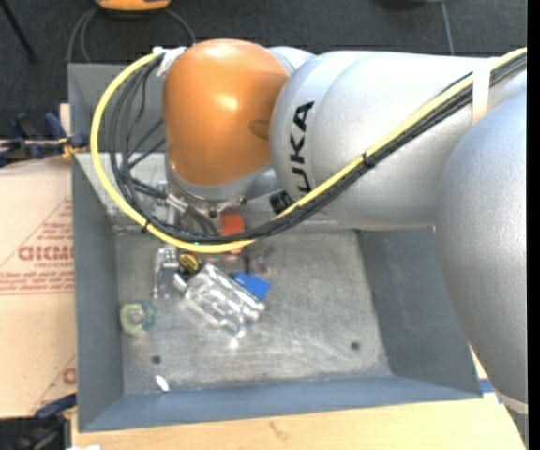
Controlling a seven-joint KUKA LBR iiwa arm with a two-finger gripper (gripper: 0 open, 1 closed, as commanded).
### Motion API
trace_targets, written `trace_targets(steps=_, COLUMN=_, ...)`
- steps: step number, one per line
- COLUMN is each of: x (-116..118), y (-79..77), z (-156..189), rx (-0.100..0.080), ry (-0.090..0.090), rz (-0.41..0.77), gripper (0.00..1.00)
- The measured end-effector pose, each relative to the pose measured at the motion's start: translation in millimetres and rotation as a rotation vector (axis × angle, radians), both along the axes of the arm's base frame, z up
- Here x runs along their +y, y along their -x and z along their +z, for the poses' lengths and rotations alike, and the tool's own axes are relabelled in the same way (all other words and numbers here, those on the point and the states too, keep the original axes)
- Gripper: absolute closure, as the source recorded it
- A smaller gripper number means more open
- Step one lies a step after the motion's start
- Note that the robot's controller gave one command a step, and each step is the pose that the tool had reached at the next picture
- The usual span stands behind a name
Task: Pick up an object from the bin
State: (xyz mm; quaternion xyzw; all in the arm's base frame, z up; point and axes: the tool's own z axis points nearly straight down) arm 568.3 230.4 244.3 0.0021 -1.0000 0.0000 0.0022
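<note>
One pick to make: none made, as far as I can judge; nothing shows clamped in my tool, and every loose piece I can see lies on the bin floor
Left to do: settle on one piece, close on it, lift it clear of the walls
Arm (382, 82): my own, a smooth, glossy silver-grey shell, thick and rounded, reaching in from the right over the bin's rear
Bin (326, 345): grey metal, flat scuffed floor, plain sloped walls
Orange cover (218, 111): part of my wrist, a smooth dome with a dull sheen, above the rear left of the bin
Yellow cable (95, 153): thin and rubbery, looping round the orange cover and running back along the arm
Gripper (178, 251): hangs under the orange cover among dark cables, low over the rear-left floor, just behind the clear plastic piece; whether it is spread or pressed together I cannot tell
Clear plastic piece (216, 298): the likeliest target by nearness, lying left of centre on the floor; transparent, ridged, hard-looking and probably slippery
Blue piece (252, 287): small, flat, opaque, touching the clear piece on its right edge
Pale green ring (137, 319): tiny, round, translucent, near the left wall, apart from the others
White scrap (160, 382): the smallest, a sliver close to the front wall
</note>
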Motion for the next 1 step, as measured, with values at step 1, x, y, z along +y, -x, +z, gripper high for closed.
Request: trace_targets(steps=1, x=-51.9, y=-49.1, z=-95.6, rx=-0.004, ry=0.001, rz=0.401, gripper=0.00)
